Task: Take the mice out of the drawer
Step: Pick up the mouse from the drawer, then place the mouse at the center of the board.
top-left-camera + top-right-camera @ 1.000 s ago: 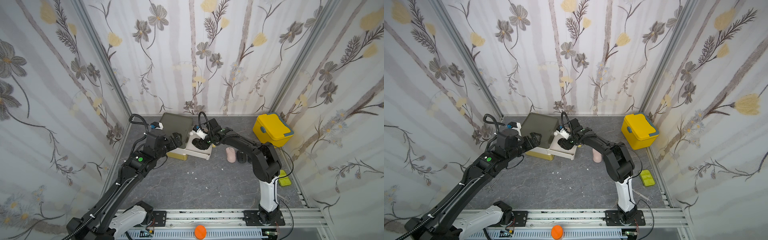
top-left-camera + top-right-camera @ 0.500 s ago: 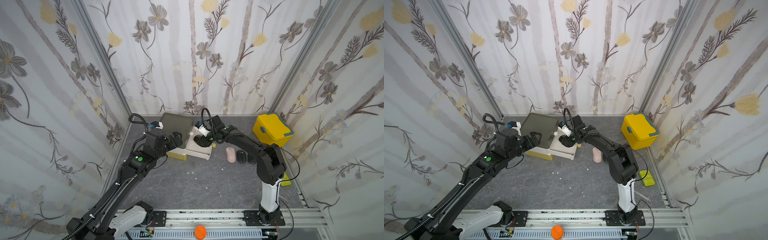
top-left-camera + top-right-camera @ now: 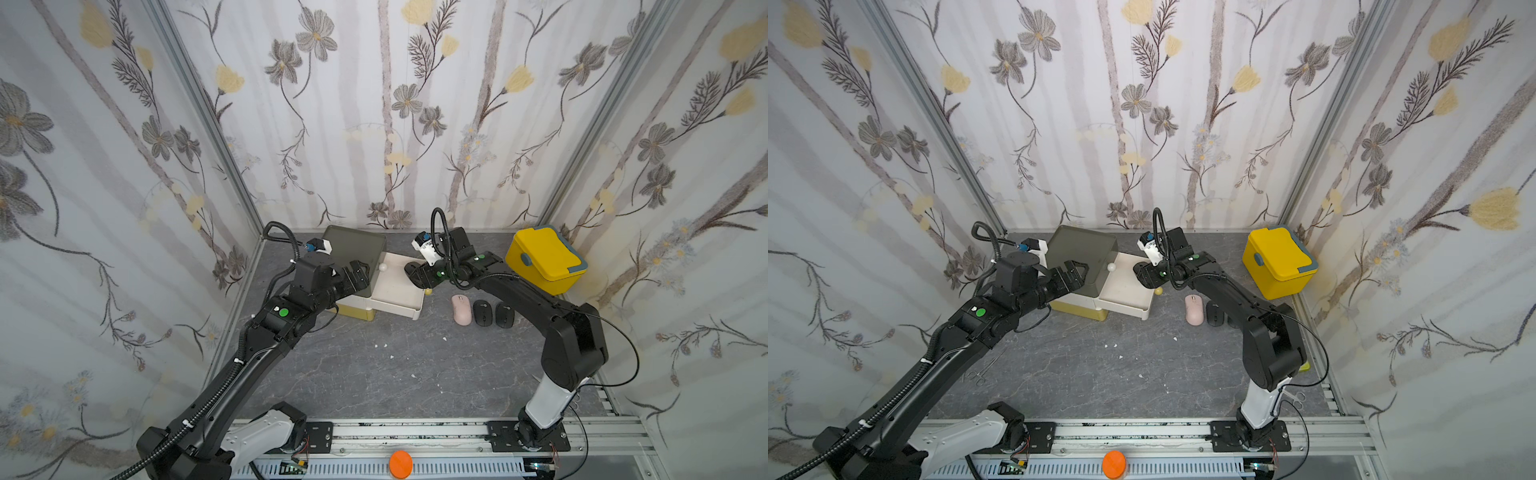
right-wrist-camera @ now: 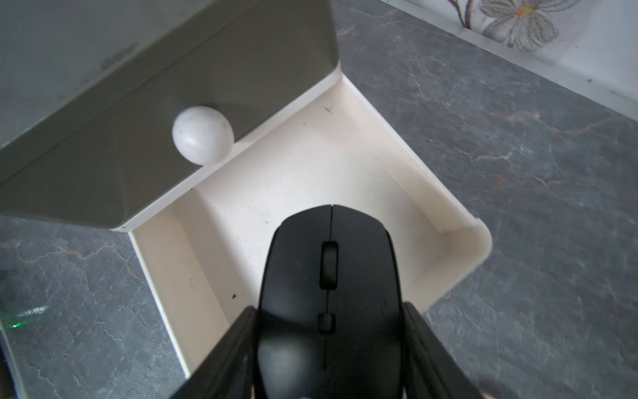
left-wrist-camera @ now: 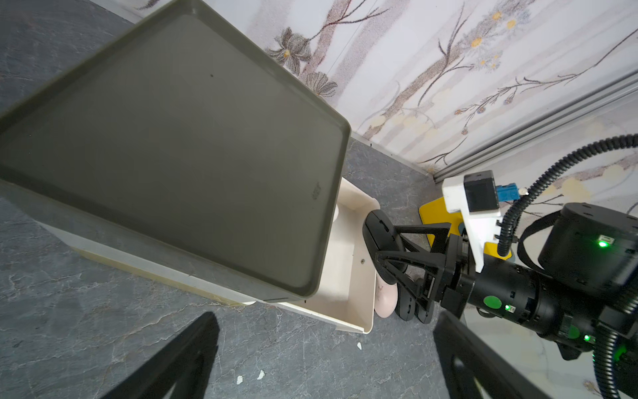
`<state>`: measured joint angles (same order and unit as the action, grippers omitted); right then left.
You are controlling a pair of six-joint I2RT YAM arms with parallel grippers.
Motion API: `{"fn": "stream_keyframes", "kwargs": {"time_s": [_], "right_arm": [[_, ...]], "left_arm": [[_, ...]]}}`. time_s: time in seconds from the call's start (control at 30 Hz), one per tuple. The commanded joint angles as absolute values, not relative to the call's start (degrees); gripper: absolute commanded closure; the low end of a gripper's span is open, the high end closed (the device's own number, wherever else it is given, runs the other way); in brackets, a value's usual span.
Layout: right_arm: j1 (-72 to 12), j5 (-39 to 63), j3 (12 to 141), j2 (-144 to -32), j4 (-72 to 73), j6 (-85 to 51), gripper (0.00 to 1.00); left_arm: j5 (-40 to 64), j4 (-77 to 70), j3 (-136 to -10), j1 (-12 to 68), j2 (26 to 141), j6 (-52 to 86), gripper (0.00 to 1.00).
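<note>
Right end effector [image 4: 329,311] clenched on the rear half of a black oval plastic mouse [image 4: 328,248]. The mouse is held over the pulled-out white middle drawer [image 4: 310,172] of the three-tier drawer box [image 3: 353,249] near the tabletop's back edge. Mouse top-side up, long axis in line with the fingers and roughly parallel to the back edge, wheel-and-button end leading toward the left edge. Left end effector [image 3: 360,274] released, jaws wide, just beside the box's olive-grey top tier; contact cannot be told. Risks, as I judge them: the smooth curved flanks are pinched only at the tail, so a jolt could pivot the nose down or drop the mouse back into the drawer. A low exit could clip the drawer wall and drag the box if it is unbraced. Set-down could knock the pale pink mouse [image 3: 461,309] and two black mice [image 3: 482,312] lying side by side toward the right edge.
</note>
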<state>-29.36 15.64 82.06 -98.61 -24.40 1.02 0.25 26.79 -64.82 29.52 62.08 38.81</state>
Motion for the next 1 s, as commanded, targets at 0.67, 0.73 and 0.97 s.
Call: {"fn": "stream_keyframes", "kwargs": {"time_s": [0.67, 0.73, 0.97], "right_arm": [[-29.01, -1.10, 49.19, -82.08, -8.10, -24.28, 0.46], [-29.96, -1.66, 48.50, -83.77, -6.04, -24.83, 0.46], [-30.67, -4.53, 46.96, -87.14, -0.75, -26.58, 0.46]], "left_arm": [[-1.62, 21.75, -65.81, 34.69, 66.19, 39.11, 0.00], [-2.11, 21.71, -65.75, 34.71, 66.10, 39.20, 0.00], [-2.55, 21.97, -65.13, 34.72, 65.57, 39.11, 0.00]]}}
